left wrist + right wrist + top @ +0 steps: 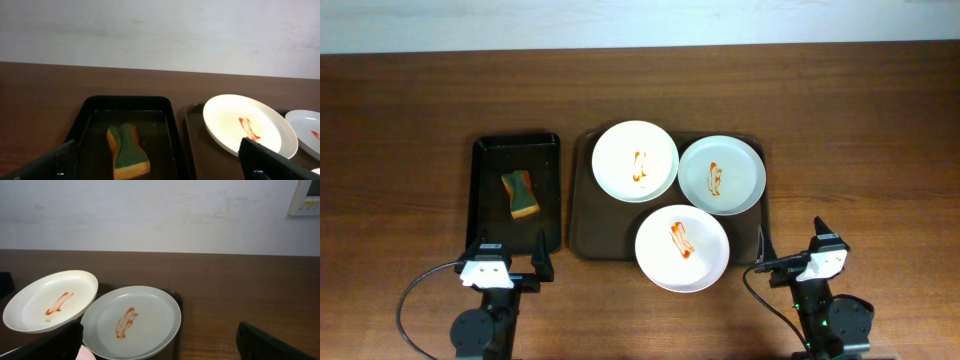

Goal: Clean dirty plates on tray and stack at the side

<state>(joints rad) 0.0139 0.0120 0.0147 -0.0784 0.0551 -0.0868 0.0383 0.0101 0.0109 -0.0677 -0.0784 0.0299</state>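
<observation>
Left gripper (510, 260): spread, empty, at the near edge of the worktop. Sponge (519, 193) lies ahead in the small black tray (490, 165). Three plates (635, 161) on the brown tray (590, 230), all smeared. Right gripper (790, 243): spread, empty. Cleaning looks unstarted; next, fetch the sponge. Right wrist shows two plates clearly; overhead shows all three.

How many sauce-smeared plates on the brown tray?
3, on the large dark brown rectangular tray: one round white plate back left, one pale green-grey plate back right, a second white plate front, overhanging the rim. None seems hidden.
</observation>
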